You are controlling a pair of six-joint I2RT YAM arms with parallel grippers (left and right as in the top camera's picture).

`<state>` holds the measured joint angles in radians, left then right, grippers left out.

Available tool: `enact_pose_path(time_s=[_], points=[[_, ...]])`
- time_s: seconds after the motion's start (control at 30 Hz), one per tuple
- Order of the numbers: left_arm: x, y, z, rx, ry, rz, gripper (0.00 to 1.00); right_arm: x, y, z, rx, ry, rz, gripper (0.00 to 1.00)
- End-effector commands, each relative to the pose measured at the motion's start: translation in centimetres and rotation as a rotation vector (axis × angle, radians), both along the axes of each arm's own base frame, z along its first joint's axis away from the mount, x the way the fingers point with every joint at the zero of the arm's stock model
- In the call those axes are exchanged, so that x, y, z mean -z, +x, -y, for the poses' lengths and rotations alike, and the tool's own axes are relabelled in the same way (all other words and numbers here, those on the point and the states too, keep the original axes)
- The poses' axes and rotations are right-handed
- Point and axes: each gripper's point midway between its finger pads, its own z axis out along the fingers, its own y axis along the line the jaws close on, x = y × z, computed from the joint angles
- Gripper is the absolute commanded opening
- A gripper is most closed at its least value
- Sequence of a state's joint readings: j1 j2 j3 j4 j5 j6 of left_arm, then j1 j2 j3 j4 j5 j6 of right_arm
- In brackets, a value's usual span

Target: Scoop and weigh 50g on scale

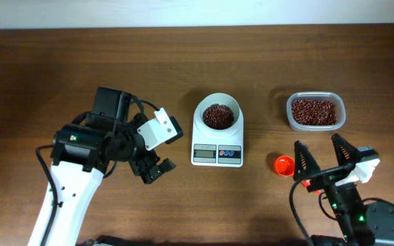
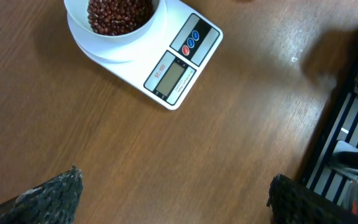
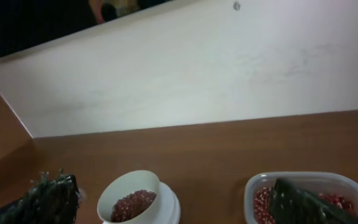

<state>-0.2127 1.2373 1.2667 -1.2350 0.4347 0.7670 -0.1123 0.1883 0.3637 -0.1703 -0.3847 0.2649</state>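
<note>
1. Two sets of fingers stand wide apart, holding nothing; we see the left fingers [image 1: 163,166] left of the scale [image 1: 217,154], the right fingers [image 1: 301,158] beside a red scoop [image 1: 284,165].
2. The beans [image 1: 218,115] lie in the scale's bowl [image 1: 218,100] on the tabletop [image 1: 60,61]; more fill a clear tub [image 1: 288,113].

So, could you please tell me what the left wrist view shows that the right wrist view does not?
Only the left wrist view shows the front of the scale, with its grey display and three buttons. Only the right wrist view shows the clear tub of spare beans and the white wall behind the table. Both show the white bowl of red-brown beans on the scale, and the wooden table.
</note>
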Motion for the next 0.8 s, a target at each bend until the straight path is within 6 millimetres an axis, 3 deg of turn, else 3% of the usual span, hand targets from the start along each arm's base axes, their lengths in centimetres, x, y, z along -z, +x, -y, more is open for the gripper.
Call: enact_pose_path(time_s=[0.0,0.07,0.27,0.33,0.5,0.63,0.77], points=[[-0.6,0.1,0.2,0.016,-0.012,0.019,0.99,0.3,-0.6,0.0,0.007,-0.006,0.038,0.99],[-0.6,0.1,0.2,0.016,-0.012,0.019,0.99,0.2,-1.0,0.8,0.057,-0.008,0.078,0.99],[-0.6,0.1,0.2,0.016,-0.012,0.019,0.99,0.2,-1.5,0.3,0.055,-0.003,0.102,0.99],[-0.6,0.1,0.2,0.016,-0.012,0.019,0.99,0.8,-1.2,0.4,0.069,0.002,0.088,0.99],[-0.6,0.1,0.2,0.016,-0.012,0.019,0.99,4.7,0.5,1.0,0.108,0.003,0.065,0.99],[-0.6,0.1,0.2,0.016,-0.012,0.019,0.99,5.6,1.0,2.0,0.167,0.005,0.083,0.99],[-0.6,0.1,0.2,0.016,-0.012,0.019,0.99,6.0,1.1,2.0,0.171,-0.147,0.102,0.99]])
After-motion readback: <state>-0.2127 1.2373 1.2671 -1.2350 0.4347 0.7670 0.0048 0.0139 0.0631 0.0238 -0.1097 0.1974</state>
